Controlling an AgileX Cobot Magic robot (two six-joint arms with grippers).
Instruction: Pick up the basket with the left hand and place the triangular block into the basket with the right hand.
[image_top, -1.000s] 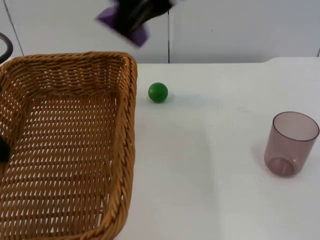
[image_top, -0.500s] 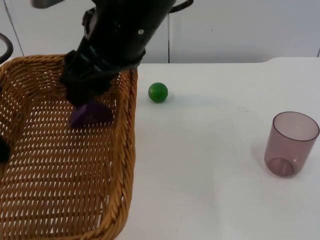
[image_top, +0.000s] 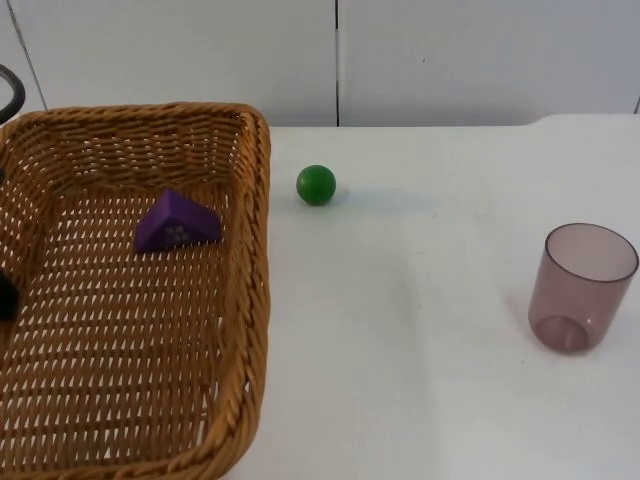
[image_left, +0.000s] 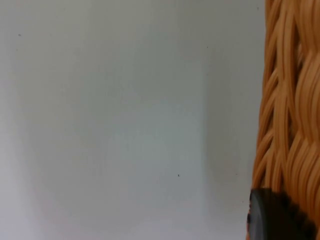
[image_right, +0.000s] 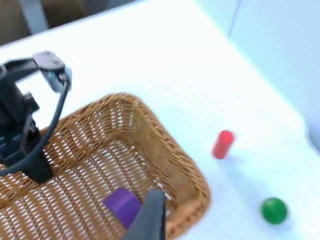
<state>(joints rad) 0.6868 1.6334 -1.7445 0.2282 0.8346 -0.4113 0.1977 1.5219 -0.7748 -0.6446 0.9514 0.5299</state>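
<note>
Green ball (image_top: 316, 185); purple cup (image_top: 583, 287); red cylinder (image_right: 223, 144); white table (image_top: 420, 380).

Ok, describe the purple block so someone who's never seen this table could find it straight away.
Start at the big wicker basket on the left side of the white table. Inside it, on the woven floor towards the far wall, lies the purple triangular block. It is the one thing in the basket; the green ball sits outside on the table.

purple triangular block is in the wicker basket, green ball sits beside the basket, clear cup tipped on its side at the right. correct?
One thing is off: the translucent purplish plastic cup stands upright, mouth up, as the top view shows. The rest holds: the purple triangular block lies inside the woven wicker basket, and the green ball sits on the white table just beside the basket's rim.
</note>
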